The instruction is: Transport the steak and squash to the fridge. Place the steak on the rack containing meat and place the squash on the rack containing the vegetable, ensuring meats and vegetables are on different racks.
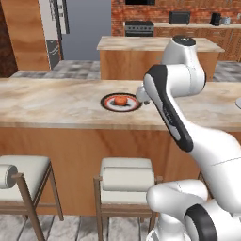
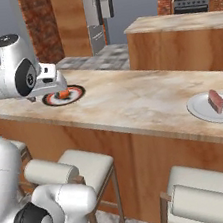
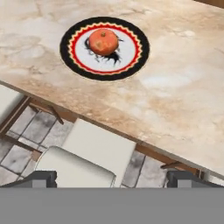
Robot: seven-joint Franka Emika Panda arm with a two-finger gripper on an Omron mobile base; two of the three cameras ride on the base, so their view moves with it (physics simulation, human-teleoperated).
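Above the near edge of the marble counter point(image 3: 175, 100), the gripper point(image 3: 112, 178) hangs with its jaws spread wide and nothing between them; its two dark fingertips point(image 3: 41, 178) stand far apart over a white-cushioned stool point(image 3: 94, 151) and the grey tiled floor below. Just ahead of it on the counter lies a round plate point(image 3: 74, 54) with a black rim and a red zigzag ring, and on the plate's white middle sits the squash point(image 3: 103, 41), a rounded orange-red lump. Gripper and squash are apart, not touching. Further along the same counter, well away toward the robot's right, a plain white plate point(image 2: 202, 112) carries the steak point(image 2: 215, 101), a reddish slab that seems to stand on edge, though it is small in that view. Beyond the counter, at the back of the room, stands the grey fridge point(image 1: 84, 28) with its door open beside a tall wooden panel point(image 1: 26, 33). A second island point(image 1: 141, 54) lies between counter and back wall.
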